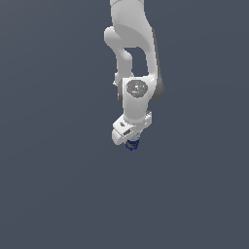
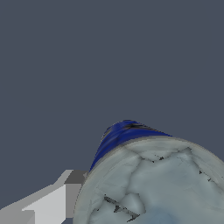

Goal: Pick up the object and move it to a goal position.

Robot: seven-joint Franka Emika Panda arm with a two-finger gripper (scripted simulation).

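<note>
the object (image 2: 153, 183), a small can with a dark blue body and a pale grey-white top, sits directly under the gripper (image 1: 130, 140), its long axis running roughly in line with the arm's reach downward, so only a blue sliver shows below the white hand in the exterior view. in the wrist view its cracked pale top fills the near corner, with 1 finger (image 2: 48, 203) pressed against its side; the gripper appears clenched around the can, though the second finger is out of sight. no goal marker is visible, so i cannot tell which way the carry must go. around the can there is only plain dark ground, giving open room on every side.
</note>
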